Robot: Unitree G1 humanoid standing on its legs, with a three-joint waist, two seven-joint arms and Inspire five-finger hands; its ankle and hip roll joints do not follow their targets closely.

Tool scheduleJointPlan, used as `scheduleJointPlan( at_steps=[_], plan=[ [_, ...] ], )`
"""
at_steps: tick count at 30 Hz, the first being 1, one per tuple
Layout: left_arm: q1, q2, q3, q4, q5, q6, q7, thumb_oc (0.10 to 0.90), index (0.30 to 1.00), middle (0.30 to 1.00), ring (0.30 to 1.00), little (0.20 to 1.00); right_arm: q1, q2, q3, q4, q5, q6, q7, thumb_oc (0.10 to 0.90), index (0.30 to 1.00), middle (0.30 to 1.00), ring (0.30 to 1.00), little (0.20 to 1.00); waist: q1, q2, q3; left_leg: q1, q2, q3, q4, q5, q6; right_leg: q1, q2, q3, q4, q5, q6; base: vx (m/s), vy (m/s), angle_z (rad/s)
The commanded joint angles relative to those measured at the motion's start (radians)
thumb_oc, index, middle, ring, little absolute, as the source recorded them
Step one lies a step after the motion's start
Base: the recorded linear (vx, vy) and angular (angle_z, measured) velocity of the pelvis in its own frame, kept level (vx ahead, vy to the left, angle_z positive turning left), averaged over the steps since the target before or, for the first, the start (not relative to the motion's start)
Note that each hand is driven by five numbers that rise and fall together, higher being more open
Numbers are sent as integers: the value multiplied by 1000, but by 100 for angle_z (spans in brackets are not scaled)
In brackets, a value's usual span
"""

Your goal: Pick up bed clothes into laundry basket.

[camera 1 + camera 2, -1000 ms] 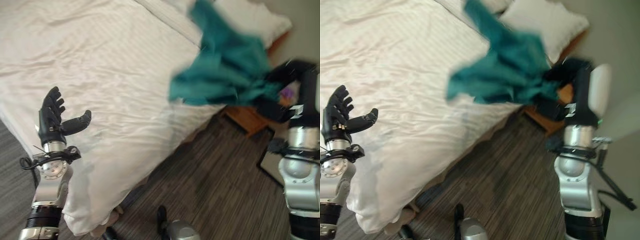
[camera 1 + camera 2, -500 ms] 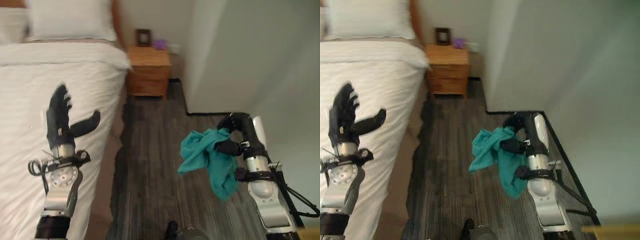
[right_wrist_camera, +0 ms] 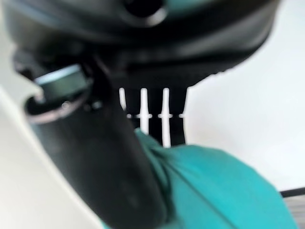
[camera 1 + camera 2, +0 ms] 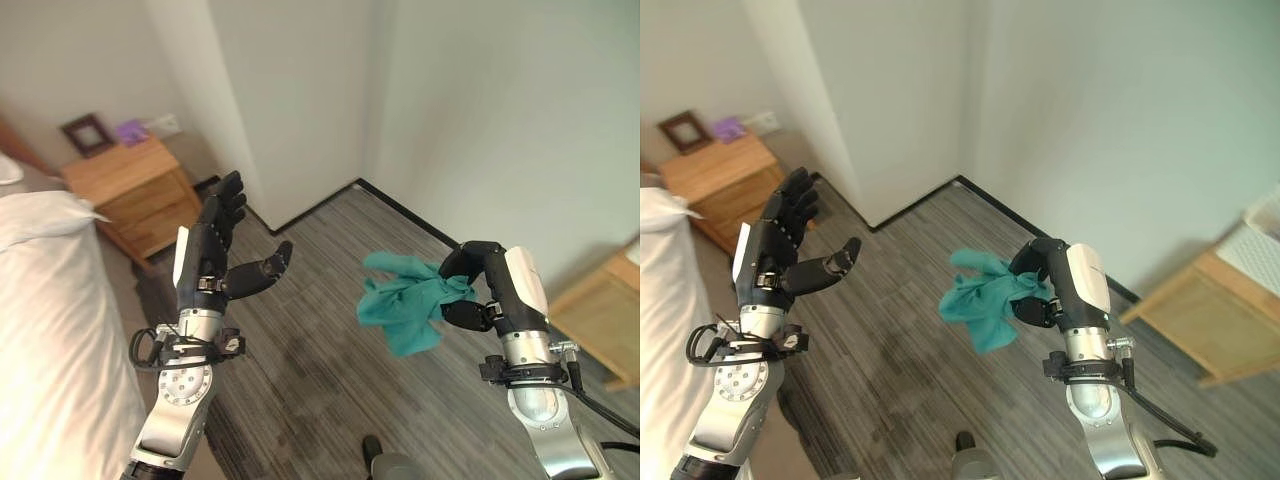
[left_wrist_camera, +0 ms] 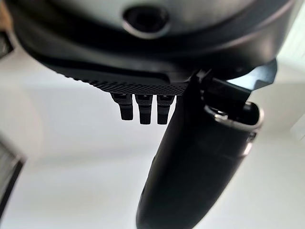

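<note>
A teal garment (image 4: 405, 305) hangs in the air over the wooden floor, bunched in my right hand (image 4: 478, 285), whose fingers are curled round it. The right wrist view shows the same teal cloth (image 3: 224, 191) pressed between the thumb and the fingers (image 3: 143, 107). My left hand (image 4: 215, 255) is raised at the left with fingers straight and thumb spread, holding nothing; its wrist view shows the thumb (image 5: 190, 157) against a pale wall. A white basket corner (image 4: 1265, 235) sits on a low wooden table (image 4: 1200, 315) at the far right.
The white bed (image 4: 45, 330) lies at the left edge with a wooden nightstand (image 4: 130, 195) behind it carrying a picture frame (image 4: 85, 132). A white wall corner (image 4: 300, 100) with dark skirting rises ahead. Grey plank floor (image 4: 300, 350) spreads between my arms.
The camera has swung right, away from the bed toward the wall corner. The teal garment, pulled off the bed a second ago, stays in my right hand. The left hand stays raised and open.
</note>
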Motion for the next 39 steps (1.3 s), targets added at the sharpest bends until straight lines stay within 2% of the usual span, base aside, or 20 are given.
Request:
scheduleJointPlan(
  at_steps=[1, 6, 7, 8, 9, 10, 13, 15, 16, 21, 24, 27, 28, 29, 30, 33, 34, 35, 37, 39],
  plan=[
    [-115, 2, -36, -34, 12, -62, -8, 800, 900, 900, 900, 900, -79, -66, -10, -118, -43, -73, -24, 400, 300, 300, 300, 300, 12, 51, -56, -15, 24, -66, 50, -51, -16, 80, 19, -85, -43, -41, 48, 16, 158, -191],
    [-210, -2, -115, 21, 14, -47, -2, 800, 900, 900, 900, 900, -62, -66, -8, -109, -70, -56, -39, 400, 300, 300, 300, 300, -1, 45, -46, 0, 25, -9, -11, -24, -1, 22, 19, -66, 39, -40, 68, -17, 120, -101],
    [-251, -9, -144, 57, 33, -34, 14, 800, 900, 900, 900, 900, -84, -63, 21, -98, -80, -45, -35, 400, 300, 300, 300, 300, -19, 50, -37, 37, 33, 39, -87, -17, 14, -29, 6, -117, 83, -28, 94, -94, 181, -75],
    [-264, -6, -156, 55, 40, -29, 8, 800, 900, 900, 900, 900, -101, -59, 40, -83, -99, -33, -29, 400, 300, 300, 300, 300, -9, 52, -27, 71, 31, 115, -141, -15, 17, -81, -36, -254, 125, -8, 123, -135, 199, -136],
    [-265, -6, -160, 52, 41, -25, 1, 800, 900, 900, 900, 900, -106, -56, 50, -72, -110, -25, -29, 400, 300, 300, 300, 300, -5, 51, -22, 78, 29, 146, -143, -26, 18, -99, -70, -354, 144, -6, 125, -88, 70, -161],
    [-265, -6, -159, 52, 41, -25, 1, 800, 900, 900, 900, 900, -106, -56, 50, -72, -110, -25, -29, 400, 300, 300, 300, 300, -5, 51, -22, 78, 29, 146, -143, -26, 18, -99, -70, -355, 144, -6, 125, -67, 25, -157],
    [-215, 7, -140, 27, 49, -14, -21, 800, 900, 900, 900, 900, -115, -44, 72, -67, -116, -20, -21, 400, 300, 300, 300, 300, 12, 31, -21, 115, 12, 239, -143, -58, 33, -133, -135, -593, 167, 51, 111, 17, 10, -54],
    [-205, 9, -133, 26, 52, -14, -19, 800, 900, 900, 900, 900, -115, -43, 76, -73, -120, -22, -17, 400, 300, 300, 300, 300, 14, 32, -16, 123, 10, 253, -143, -65, 38, -151, -149, -619, 192, 67, 116, 59, -5, -78],
    [-181, 9, -121, 24, 37, -13, -28, 800, 900, 900, 900, 900, -124, -37, 83, -85, -124, -22, -13, 400, 300, 300, 300, 300, 15, 35, -14, 138, 7, 273, -143, -78, 44, -179, -185, -678, 237, 88, 125, 56, -5, -61],
    [-139, -11, -114, 37, -24, -20, -42, 800, 900, 900, 900, 900, -140, -30, 77, -105, -118, -16, -30, 400, 300, 300, 300, 300, -7, 38, -18, 167, 1, 258, -143, -101, 43, -248, -195, -700, 242, 124, 136, 160, -86, -11],
    [-139, -9, -113, 53, -28, -15, -56, 800, 900, 900, 900, 900, -160, -34, 95, -102, -134, -9, -37, 400, 300, 300, 300, 300, -2, 45, -41, 198, 12, 286, -143, -140, 18, -184, -196, -735, 96, 95, 109, 219, -210, 16],
    [-125, -6, -116, 44, -27, -17, -53, 800, 900, 900, 900, 900, -151, -17, 111, -82, -107, -16, -36, 400, 300, 300, 300, 300, 1, 49, -60, 217, 26, 294, -132, -148, -1, -148, -158, -719, 64, 84, 77, 213, -181, -1],
    [-115, -7, -101, 47, -31, -22, -45, 800, 900, 900, 900, 900, -136, 6, 127, -51, -28, -34, -23, 400, 300, 300, 300, 300, -1, 57, -65, 217, 54, 308, -40, -167, -20, -133, -145, -722, 78, 54, 51, 333, -308, -18],
    [-112, -9, -101, 50, -43, -22, -41, 800, 900, 900, 900, 900, -134, 18, 138, -33, 17, -42, -18, 400, 300, 300, 300, 300, 2, 62, -66, 189, 81, 316, 47, -131, -43, -106, -126, -718, 67, 36, 32, 230, -249, -19],
    [-111, -8, -101, 50, -43, -22, -41, 800, 900, 900, 900, 900, -135, 18, 139, -31, 18, -43, -19, 400, 300, 300, 300, 300, 2, 63, -66, 184, 85, 315, 56, -135, -46, -105, -122, -720, 64, 36, 30, 150, -234, -7],
    [-108, -6, -99, 50, -78, -23, -45, 800, 900, 900, 900, 900, -137, 39, 165, 47, 172, -48, 11, 400, 300, 300, 300, 300, 20, 56, -50, 49, 160, 291, 429, 55, -112, -3, -52, -703, -8, -15, -41, 261, -359, -34],
    [-93, -3, -95, 33, -91, -28, -49, 800, 900, 900, 900, 900, -152, 41, 161, 54, 241, -55, 23, 400, 300, 300, 300, 300, 51, 37, -18, -39, 125, 246, 620, 107, -112, 61, -38, -671, -59, -37, -64, 229, -239, -33],
    [-94, -2, -95, 32, -91, -27, -49, 800, 900, 900, 900, 900, -153, 42, 161, 54, 242, -55, 23, 400, 300, 300, 300, 300, 49, 32, -19, -45, 118, 245, 619, 112, -108, 58, -45, -674, -61, -32, -63, 236, -163, -100],
    [-77, -10, -97, 25, -106, -28, -49, 800, 900, 900, 900, 900, -161, 55, 161, 73, 283, -54, 35, 400, 300, 300, 300, 300, 80, 21, 6, -152, 122, 245, 675, 63, -95, 102, -44, -627, -92, -48, -52, 216, -5, -116],
    [-69, -18, -94, 31, -109, -20, -42, 800, 900, 900, 900, 900, -167, 75, 167, 90, 321, -59, 40, 400, 300, 300, 300, 300, 114, 32, 16, -216, 144, 251, 576, 38, -80, 132, -36, -582, -103, -71, -30, 309, 99, -89]
  ],
)
